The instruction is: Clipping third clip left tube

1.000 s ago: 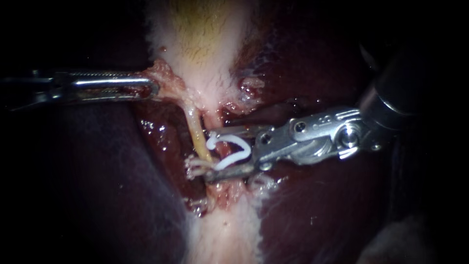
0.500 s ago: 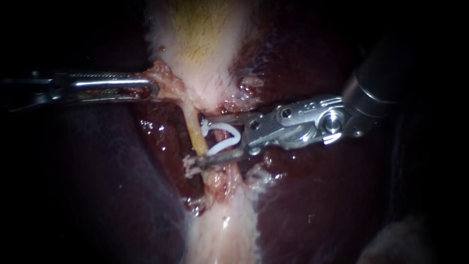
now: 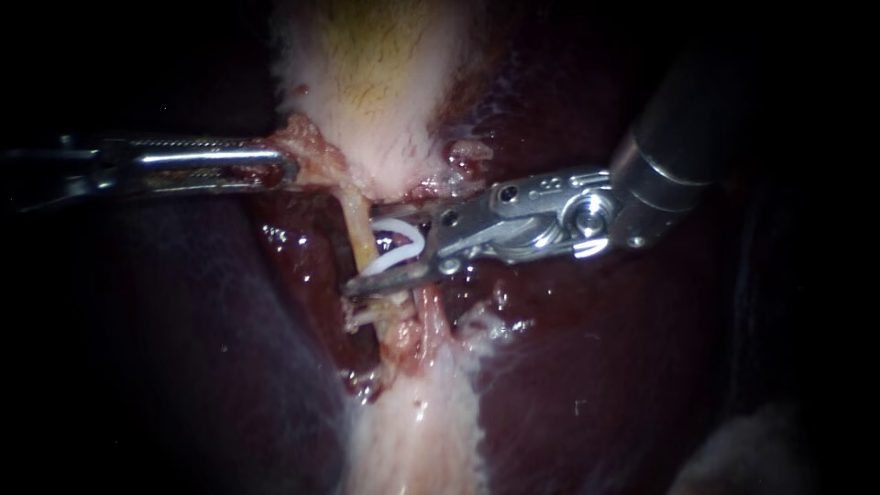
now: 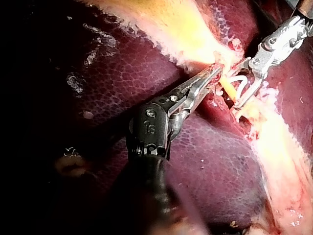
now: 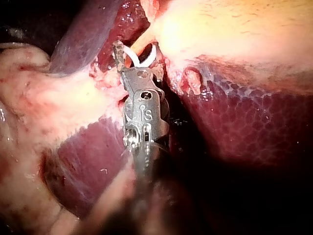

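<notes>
Bare liver point(image 3: 587, 367) fills the lower right of the endoscope view, and a darker lobe fills the lower left, so both sides are open below the working spot. The outer edges of the frame fall off into black.

The left instrument point(image 3: 289, 168) comes in level from the left edge at upper left. Its jaws are pressed together on the ragged pink lower edge of the gallbladder point(image 3: 376, 82), which hangs pale and yellowish at top centre. Its shaft fades into the dark at the frame's left edge.

The right instrument point(image 3: 365, 255) reaches in from the upper right, where its thick dark shaft is cut off by the frame. Its jaws stand apart and carry a white clip point(image 3: 403, 240) between them, each jaw touching one arm of the clip. The clip's mouth opens toward the left.

The left tube point(image 3: 360, 240), thin and yellowish, runs down from the gallbladder's edge just left of centre and lies at that mouth. The lower jaw crosses in front of it and hides a short stretch. Whether the clip's arms pass fully round the tube cannot be made out.

Just beside it, on the right, a redder right tube point(image 3: 427, 316) runs down behind the lower jaw. Below both lies a pale band point(image 3: 412, 431) of frayed tissue, at bottom centre. A wet red hollow lies between the two instruments, left of the tube.
</notes>
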